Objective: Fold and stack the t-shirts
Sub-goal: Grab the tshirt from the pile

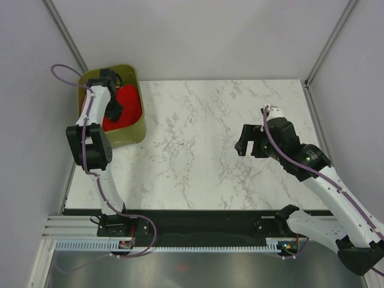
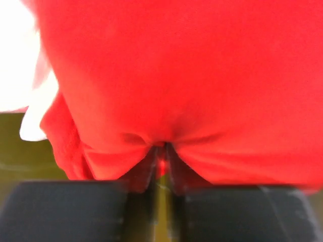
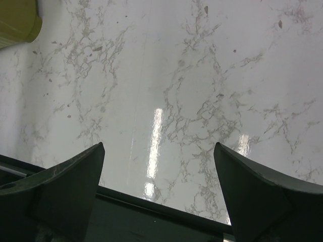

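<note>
A bright red t-shirt lies bunched in the olive-green bin at the table's far left. My left gripper is down in the bin, shut on a fold of the red t-shirt, which fills the left wrist view; the fingers pinch the cloth. A white patch shows at the left edge of that view. My right gripper hovers open and empty over the marble table at the right; its fingers are wide apart. A bit of pink cloth shows beside the red t-shirt.
The bin's corner shows at the top left of the right wrist view. The table's near edge runs under the right gripper. Grey walls stand at the left, back and right of the table.
</note>
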You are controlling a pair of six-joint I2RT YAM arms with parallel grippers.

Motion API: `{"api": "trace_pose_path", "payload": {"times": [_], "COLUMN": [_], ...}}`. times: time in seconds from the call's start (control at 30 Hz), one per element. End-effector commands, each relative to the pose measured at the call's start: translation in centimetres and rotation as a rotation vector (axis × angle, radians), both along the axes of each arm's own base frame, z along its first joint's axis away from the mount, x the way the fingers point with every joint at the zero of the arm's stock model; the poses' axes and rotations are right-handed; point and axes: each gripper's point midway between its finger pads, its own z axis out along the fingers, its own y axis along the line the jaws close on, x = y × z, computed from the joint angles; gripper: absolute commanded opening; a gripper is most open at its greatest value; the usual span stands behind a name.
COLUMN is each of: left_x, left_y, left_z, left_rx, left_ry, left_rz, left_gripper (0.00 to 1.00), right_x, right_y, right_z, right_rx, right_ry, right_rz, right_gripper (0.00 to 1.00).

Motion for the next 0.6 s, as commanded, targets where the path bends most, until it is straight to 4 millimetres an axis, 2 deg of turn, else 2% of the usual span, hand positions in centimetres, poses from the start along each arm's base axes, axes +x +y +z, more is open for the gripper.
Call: {"api": "trace_pose_path", "payload": {"times": [0.0, 0.07, 0.1, 0.17, 0.2, 0.27, 0.3, 0.37, 0.4, 0.43, 0.47, 0.5, 0.53, 0.57], "left_x": [0.1, 0.7, 1.1, 1.5, 0.8, 0.1, -0.8, -2.1, -2.6, -3.8, -4.4, -5.5, -5.9, -6.9], "left_y": [1.1, 0.5, -0.5, -1.9, -2.5, -3.9, -5.2, -6.7, -8.4, -8.8, -9.9, -12.5, -14.8, -17.6], "left_z": [2.0, 5.0, 8.6, 13.0, 16.5, 21.3, 24.7, 28.4, 30.5, 33.5, 35.0, 37.1, 39.7, 41.0], "left_rx": [0.062, 0.077, 0.087, 0.062, 0.037, -0.036, -0.106, -0.181, -0.258, -0.285, -0.353, -0.513, -0.600, -0.720], "left_ry": [-0.029, -0.131, -0.247, -0.377, -0.470, -0.608, -0.709, -0.822, -0.885, -0.974, -1.017, -1.060, -1.136, -1.141], "left_rz": [0.009, 0.001, -0.029, -0.061, -0.062, -0.084, -0.104, -0.137, -0.192, -0.201, -0.221, -0.274, -0.351, -0.393], "left_gripper": [0.02, 0.02, 0.02, 0.02, 0.02, 0.02, 0.02, 0.02, 0.02, 0.02, 0.02, 0.02, 0.02, 0.02], "right_x": [0.4, 0.4, 0.3, 0.3, 0.2, 0.2, 0.2, 0.3, 0.3, 0.4, 0.4, 0.5, 0.5, 0.7], "right_y": [0.0, -0.2, -0.2, 0.2, 0.3, 0.4, 0.4, 0.4, 0.4, 0.3, 0.2, 0.1, 0.0, -0.3], "right_z": [-0.5, -0.7, -0.7, -1.2, -1.4, -1.9, -2.1, -2.1, -2.1, -2.0, -2.0, -1.8, -1.6, -1.5], "right_rx": [-0.006, -0.006, 0.001, 0.011, 0.012, 0.009, 0.005, 0.004, 0.003, 0.001, -0.001, -0.003, -0.004, -0.008], "right_ry": [-0.007, -0.005, -0.004, 0.006, 0.012, 0.026, 0.030, 0.027, 0.027, 0.022, 0.020, 0.014, 0.006, -0.001], "right_rz": [-0.006, -0.018, -0.021, -0.011, -0.006, -0.002, -0.001, -0.001, -0.002, -0.003, -0.010, -0.016, -0.022, -0.041], "right_gripper": [0.98, 0.98, 0.98, 0.98, 0.98, 0.98, 0.98, 0.98, 0.98, 0.98, 0.98, 0.98, 0.98, 0.98]}}
